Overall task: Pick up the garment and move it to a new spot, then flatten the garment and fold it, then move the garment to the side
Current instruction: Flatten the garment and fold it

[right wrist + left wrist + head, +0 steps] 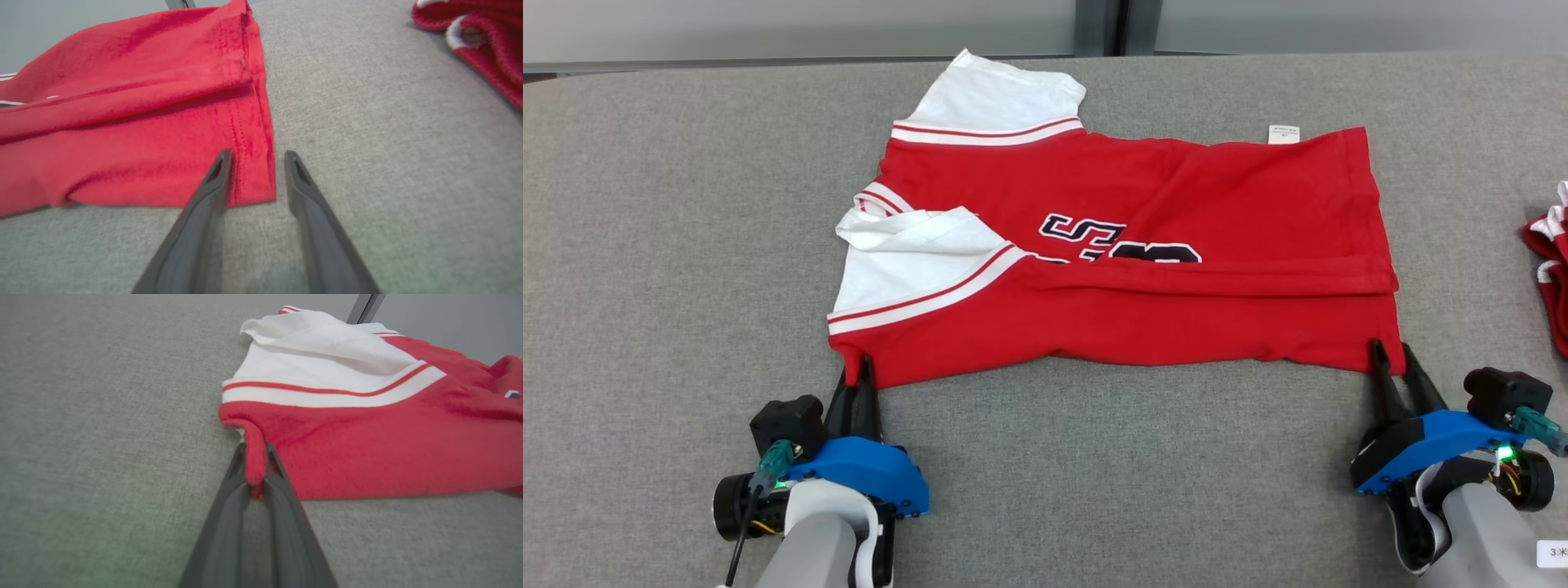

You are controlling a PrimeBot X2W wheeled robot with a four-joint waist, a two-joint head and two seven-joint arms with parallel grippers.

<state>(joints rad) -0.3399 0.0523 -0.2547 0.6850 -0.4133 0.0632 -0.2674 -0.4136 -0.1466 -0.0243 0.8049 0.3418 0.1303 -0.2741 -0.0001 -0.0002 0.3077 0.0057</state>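
In the head view the red jersey lies sideways in the middle of the grey cloth-covered table, white sleeves to the robot's left and hem to its right, with a lengthwise fold already lapped over the lower half of the lettering. The left gripper and right gripper sit at the two near corners, probably so that the long near edge can be handled evenly from both ends. Another red garment lies well apart at the right edge. In the left wrist view the left gripper is pinched together on a small nub of the jersey's red corner just below the striped sleeve band, a hold that looks firm enough to lift. In the right wrist view the right gripper stands apart, one finger over the stitched hem corner of the jersey and the other on bare table, gripping nothing.
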